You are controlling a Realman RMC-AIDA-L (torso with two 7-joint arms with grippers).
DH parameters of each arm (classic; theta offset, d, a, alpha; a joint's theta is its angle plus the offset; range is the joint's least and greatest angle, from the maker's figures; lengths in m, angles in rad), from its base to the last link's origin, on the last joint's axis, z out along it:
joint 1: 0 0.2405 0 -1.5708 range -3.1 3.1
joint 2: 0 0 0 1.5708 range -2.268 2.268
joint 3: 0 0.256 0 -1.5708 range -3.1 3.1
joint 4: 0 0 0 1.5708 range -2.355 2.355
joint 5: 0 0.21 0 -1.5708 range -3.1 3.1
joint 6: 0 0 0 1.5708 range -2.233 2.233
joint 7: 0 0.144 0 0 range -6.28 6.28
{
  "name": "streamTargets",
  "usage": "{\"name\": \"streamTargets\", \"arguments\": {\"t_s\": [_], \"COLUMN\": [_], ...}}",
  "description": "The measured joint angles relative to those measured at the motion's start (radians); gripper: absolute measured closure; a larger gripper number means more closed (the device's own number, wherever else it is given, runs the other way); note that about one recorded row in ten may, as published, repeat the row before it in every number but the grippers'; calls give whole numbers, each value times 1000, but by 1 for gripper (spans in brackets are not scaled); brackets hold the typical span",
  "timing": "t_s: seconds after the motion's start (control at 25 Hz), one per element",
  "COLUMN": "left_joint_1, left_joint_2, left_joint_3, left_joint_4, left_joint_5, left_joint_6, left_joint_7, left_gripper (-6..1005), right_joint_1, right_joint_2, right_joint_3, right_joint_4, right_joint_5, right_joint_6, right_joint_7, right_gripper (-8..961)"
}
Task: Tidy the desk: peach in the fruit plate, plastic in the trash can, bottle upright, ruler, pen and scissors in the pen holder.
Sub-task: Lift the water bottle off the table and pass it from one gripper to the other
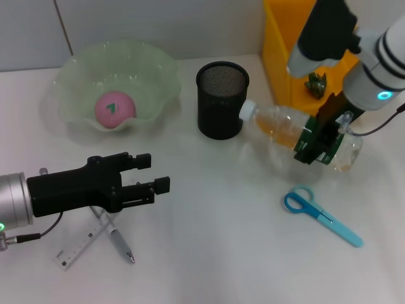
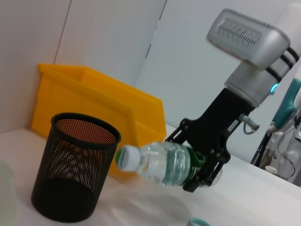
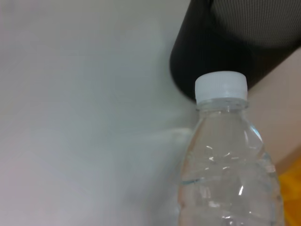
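My right gripper (image 1: 321, 140) is shut on the green-labelled middle of the clear bottle (image 1: 285, 126). The bottle is tilted, nearly on its side, with its white cap next to the black mesh pen holder (image 1: 221, 100). The left wrist view shows the bottle (image 2: 157, 162) held a little above the desk (image 1: 221, 253). In the right wrist view the cap end of the bottle (image 3: 221, 89) lies close to the pen holder (image 3: 235, 42). The peach (image 1: 115, 109) lies in the fruit plate (image 1: 155, 69). My left gripper (image 1: 155, 173) is open and empty, above the ruler (image 1: 79, 246) and the pen (image 1: 121, 242). The blue scissors (image 1: 319, 215) lie at the front right.
The yellow trash can (image 1: 285, 50) stands at the back right, behind the bottle, with a small green crumpled thing (image 1: 314, 83) inside it. It also shows in the left wrist view (image 2: 94, 99) behind the pen holder (image 2: 75, 169).
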Motion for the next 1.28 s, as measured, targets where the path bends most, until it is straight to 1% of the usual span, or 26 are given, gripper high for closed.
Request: {"name": "streamTargets", "arguments": {"t_s": [0.12, 0.28, 0.32, 0.36, 0.4, 0.52, 0.56, 0.72, 0.76, 0.8, 0.88, 0.92, 0.96, 1.12, 1.2, 1.28], "left_joint_1": [0, 2, 2, 2, 2, 2, 2, 1, 4, 6, 12, 12, 21, 28, 34, 34], "left_joint_2": [-3, -7, -8, -8, -11, -17, -20, -21, -22, -22, -22, -22, -23, -23, -23, -23], "left_joint_3": [-14, -45, -53, -60, -71, -107, -130, -160, -162, -162, -163, -163, -163, -163, -163, -163], "left_joint_4": [0, -1, -1, -1, -1, -1, -4, -8, -9, -9, -11, -11, -12, -17, -37, -40], "left_joint_5": [-1, -2, -2, -2, -2, -3, -3, -31, -58, -75, -118, -118, -166, -208, -283, -292], "left_joint_6": [8, 18, 18, 19, 20, 28, 36, 51, 52, 52, 53, 53, 56, 71, 106, 112], "left_joint_7": [-1, -10, -17, -21, -24, -26, -24, -19, -18, -17, -16, -16, -15, -12, 4, 7], "left_gripper": [255, 255, 255, 255, 255, 256, 256, 256, 256, 256, 256, 256, 256, 257, 257, 257], "right_joint_1": [-28, -68, -78, -97, -97, -125, -136, -172, -185, -185, -195, -198, -201, -199, -188, -182], "right_joint_2": [2, 1, 1, 2, 2, 4, 5, 5, 5, 5, 6, 6, 6, 6, 6, 7], "right_joint_3": [7, 20, 28, 51, 51, 77, 86, 107, 112, 112, 114, 115, 115, 116, 112, 110], "right_joint_4": [-64, -122, -128, -127, -127, -97, -78, 22, 95, 95, 169, 208, 276, 355, 426, 447], "right_joint_5": [47, 162, 204, 299, 299, 445, 505, 722, 833, 833, 937, 995, 1086, 1174, 1242, 1257], "right_joint_6": [-16, -25, -27, -27, -27, -12, -1, 42, 67, 67, 86, 93, 98, 99, 98, 98], "right_joint_7": [-18, -69, -94, -152, -152, -256, -293, -454, -551, -551, -656, -716, -799, -888, -959, -981], "right_gripper": [179, 179, 179, 179, 179, 179, 178, 178, 178, 178, 178, 178, 178, 178, 178, 178]}}
